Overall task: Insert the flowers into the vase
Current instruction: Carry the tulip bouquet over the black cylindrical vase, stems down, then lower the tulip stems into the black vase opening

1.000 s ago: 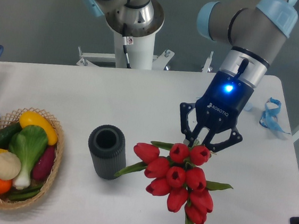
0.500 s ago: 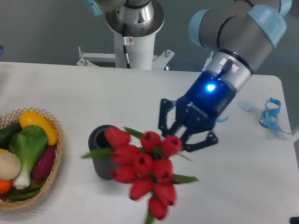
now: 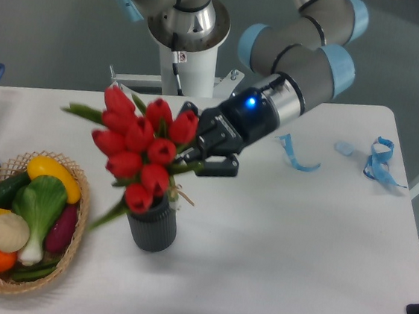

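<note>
The flowers (image 3: 141, 150) are up off the table right now, a bunch of red tulip buds leaning up and to the left, with the lowest bud sitting right over the mouth of the vase (image 3: 152, 224). The vase is the little dark ribbed cylinder standing upright on the white table (image 3: 298, 241), just beside the wicker basket (image 3: 73, 244) of toy vegetables. It's hard to say whether the stem ends are already inside the mouth or only hovering at the rim, since the buds block that spot. The gripper (image 3: 204, 150) comes in from the right, nearly horizontal, and its fingers look clamped around the bunch just behind the heads, though the exact contact is hidden by the blooms. So the step looks like lining up and lowering. To do it well, the arm probably wants to tip the bunch closer to vertical so the stems point straight down the opening, then go down slow. That vase looks small and light, so a sideways shove from angled stems could knock it over or slide it into the basket. One green leaf trails down left of the vase and might snag the rim. Letting go should wait until the stems are well down inside.
</note>
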